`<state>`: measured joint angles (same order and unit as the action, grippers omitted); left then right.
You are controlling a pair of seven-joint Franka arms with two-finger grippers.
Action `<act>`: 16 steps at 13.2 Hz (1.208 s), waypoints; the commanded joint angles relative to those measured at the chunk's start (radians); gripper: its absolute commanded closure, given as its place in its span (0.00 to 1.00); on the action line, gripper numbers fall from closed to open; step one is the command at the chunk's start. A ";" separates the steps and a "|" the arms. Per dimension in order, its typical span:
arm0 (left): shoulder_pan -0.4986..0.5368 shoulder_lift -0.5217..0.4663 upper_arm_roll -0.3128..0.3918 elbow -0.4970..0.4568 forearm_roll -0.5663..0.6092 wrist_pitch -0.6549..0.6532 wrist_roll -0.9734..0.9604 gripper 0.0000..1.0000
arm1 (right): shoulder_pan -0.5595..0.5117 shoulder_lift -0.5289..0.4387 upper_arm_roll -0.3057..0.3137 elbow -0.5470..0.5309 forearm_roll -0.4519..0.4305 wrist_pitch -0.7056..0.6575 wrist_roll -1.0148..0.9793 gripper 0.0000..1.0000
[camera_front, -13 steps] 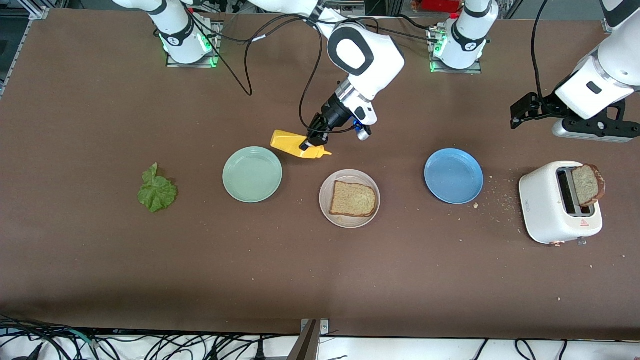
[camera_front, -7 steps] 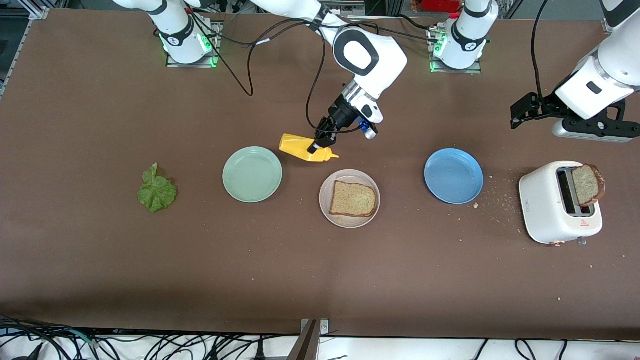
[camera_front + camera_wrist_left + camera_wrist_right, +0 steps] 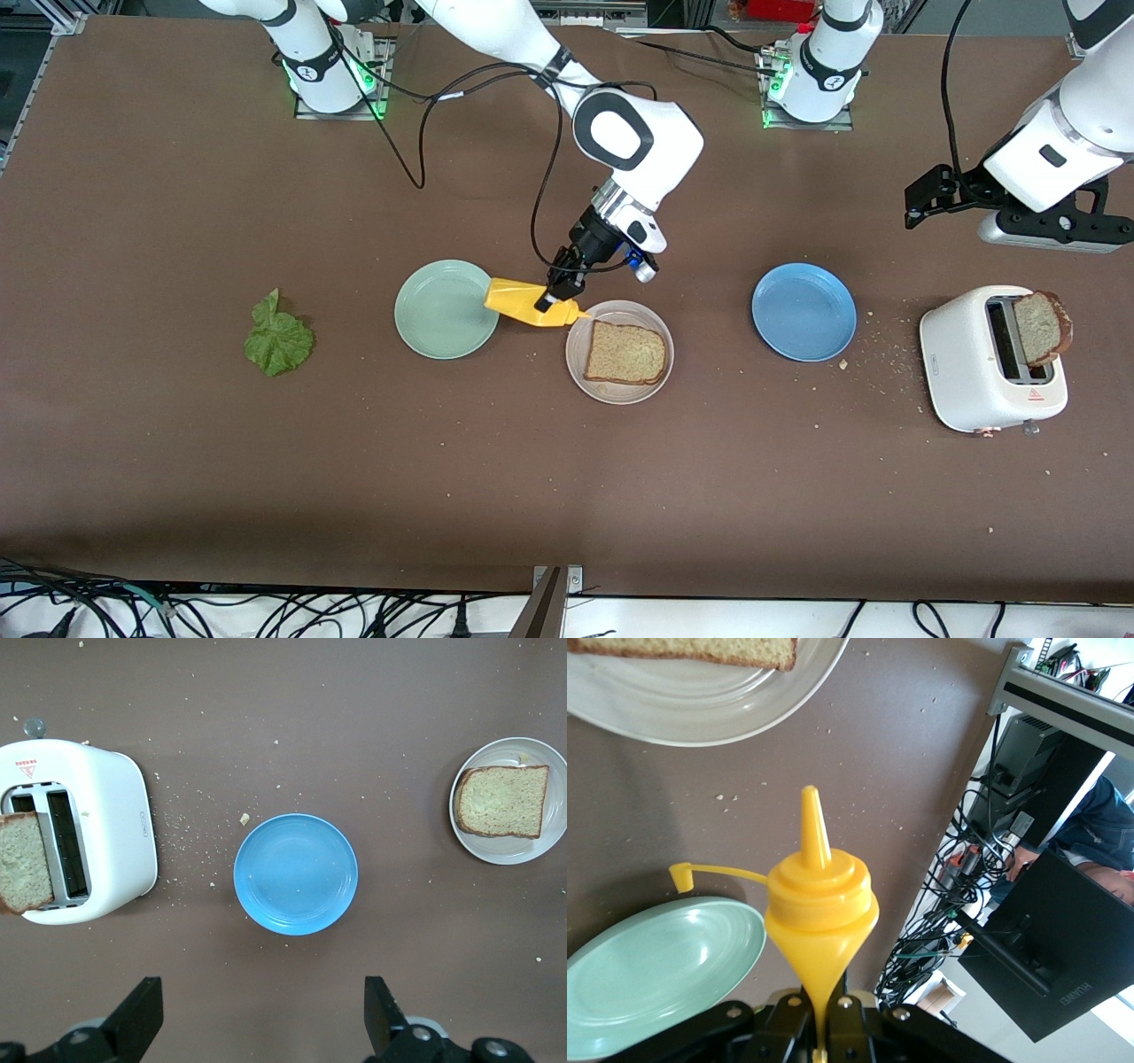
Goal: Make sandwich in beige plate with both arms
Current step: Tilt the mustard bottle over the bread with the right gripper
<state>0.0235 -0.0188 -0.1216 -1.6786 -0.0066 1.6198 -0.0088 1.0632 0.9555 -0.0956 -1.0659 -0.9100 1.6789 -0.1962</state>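
Sauce step. Right gripper point(image 3: 560, 292) clenched on yellow mustard bottle point(image 3: 524, 304), centre frame, nozzle at beige plate point(image 3: 577, 354) rim; bread slice point(image 3: 625, 353) on it. Next: tilt nozzle over bread. Left gripper point(image 3: 261, 1014) released, waiting above blue plate point(image 3: 295, 873).

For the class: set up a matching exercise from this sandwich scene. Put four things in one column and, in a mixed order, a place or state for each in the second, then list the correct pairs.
Column A
1. bread slice
2. second bread slice
3. yellow squeeze bottle
4. lettuce leaf

Column B
a. sticking up out of the white toaster
b. lying on the bare table toward the right arm's end
c. lying flat on the beige plate
d. held in the right hand, cap off

Pairs: 1-c, 2-a, 3-d, 4-b
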 commanded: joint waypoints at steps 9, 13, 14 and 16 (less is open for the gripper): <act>0.007 0.010 -0.001 0.023 -0.020 -0.008 0.012 0.00 | 0.106 0.012 -0.016 0.015 -0.049 -0.047 0.008 1.00; 0.007 0.010 -0.001 0.023 -0.019 -0.008 0.013 0.00 | 0.081 0.011 -0.038 0.018 -0.047 -0.006 0.003 1.00; 0.007 0.010 -0.001 0.023 -0.019 -0.008 0.013 0.00 | 0.074 0.006 -0.048 0.021 -0.037 0.008 -0.002 1.00; 0.007 0.010 -0.001 0.023 -0.020 -0.008 0.013 0.00 | 0.046 0.003 -0.035 0.050 0.003 0.012 -0.006 1.00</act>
<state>0.0236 -0.0187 -0.1216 -1.6786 -0.0066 1.6198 -0.0088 1.1261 0.9712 -0.1365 -1.0487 -0.9319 1.6856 -0.1931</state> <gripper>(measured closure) 0.000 0.960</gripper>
